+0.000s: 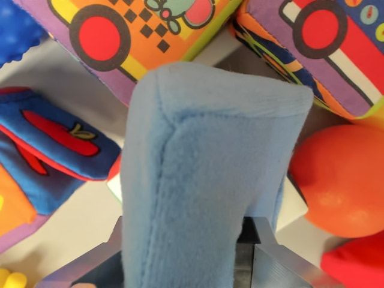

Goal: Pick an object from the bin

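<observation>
Light blue block (207, 180): soft plush cloth, fuzzy matt nap, stitched seams. End effector (252, 258): smooth grey metal, dull sheen. Orange ball (342, 180): smooth plastic, slight gloss. Printed fabric cube (138, 30): matt woven cloth, bright colours. Blue apple-print block (48, 150): soft cloth, red piping. Bin floor (78, 222): smooth, matt, pale grey.

You are viewing one light-blue plush block (207, 180), two printed vehicle-pattern fabric cubes (138, 30) (324, 48), one blue fabric block with a red apple print (51, 150), one orange ball (345, 180), and one red item (357, 264) at the lower right corner.
</observation>
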Robot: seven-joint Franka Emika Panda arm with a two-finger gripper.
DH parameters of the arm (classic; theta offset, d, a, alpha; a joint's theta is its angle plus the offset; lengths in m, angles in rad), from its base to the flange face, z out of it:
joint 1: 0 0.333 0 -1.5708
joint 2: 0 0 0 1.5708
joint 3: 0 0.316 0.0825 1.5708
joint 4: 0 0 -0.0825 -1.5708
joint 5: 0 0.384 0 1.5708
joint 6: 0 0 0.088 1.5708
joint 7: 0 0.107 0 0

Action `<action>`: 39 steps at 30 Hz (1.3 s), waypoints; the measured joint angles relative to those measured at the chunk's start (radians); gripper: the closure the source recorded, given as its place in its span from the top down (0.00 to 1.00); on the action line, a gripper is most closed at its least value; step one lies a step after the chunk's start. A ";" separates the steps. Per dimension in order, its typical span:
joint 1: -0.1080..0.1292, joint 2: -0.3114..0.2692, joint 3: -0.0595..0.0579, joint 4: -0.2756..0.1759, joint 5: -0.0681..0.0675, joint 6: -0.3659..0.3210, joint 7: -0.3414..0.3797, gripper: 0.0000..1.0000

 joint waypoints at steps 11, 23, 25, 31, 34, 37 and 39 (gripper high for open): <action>0.000 -0.065 0.000 0.005 0.000 -0.069 0.000 0.00; 0.000 -0.151 0.000 0.028 0.001 -0.177 0.000 0.00; 0.000 -0.162 0.000 0.033 0.001 -0.193 0.000 0.00; 0.000 -0.207 0.000 0.056 0.002 -0.260 -0.001 0.00; 0.000 -0.223 0.000 0.068 0.002 -0.287 -0.001 0.00; 0.000 -0.241 0.000 0.083 0.002 -0.321 -0.001 0.00; 0.000 -0.251 0.000 0.092 0.002 -0.341 -0.001 0.00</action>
